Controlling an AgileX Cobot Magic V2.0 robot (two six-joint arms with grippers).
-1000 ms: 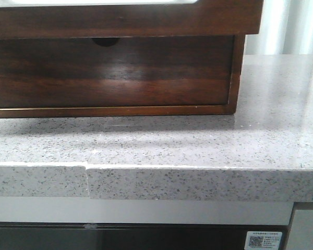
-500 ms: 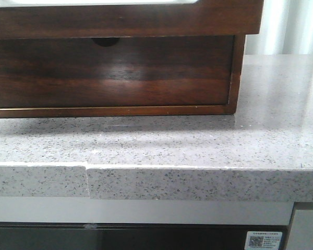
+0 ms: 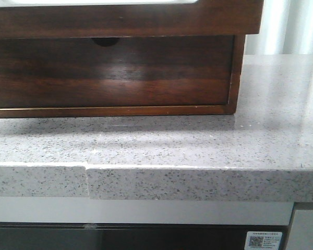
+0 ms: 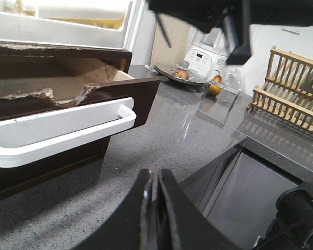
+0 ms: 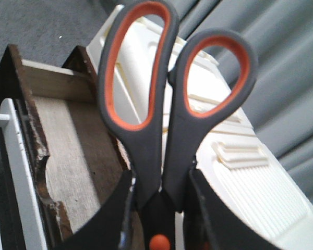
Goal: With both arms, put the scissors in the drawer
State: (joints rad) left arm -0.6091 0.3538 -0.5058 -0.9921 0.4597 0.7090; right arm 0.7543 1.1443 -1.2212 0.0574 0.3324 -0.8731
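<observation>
Grey scissors with orange-lined handle loops stand handles-up between the fingers of my right gripper, which is shut on them just above the orange pivot. They hang over the open drawer, whose pale bare floor and chipped, notched front edge show beneath. In the left wrist view the drawer stands pulled out of the dark cabinet, with a white bar across its front. My left gripper is shut with nothing in it, over the grey counter and apart from the drawer. The front view shows only the glossy brown drawer front; no gripper appears there.
A white ribbed tray lies on top of the cabinet. Farther along the counter stand a wooden dish rack, a white appliance and a plate with fruit. The speckled counter's front edge runs below the cabinet.
</observation>
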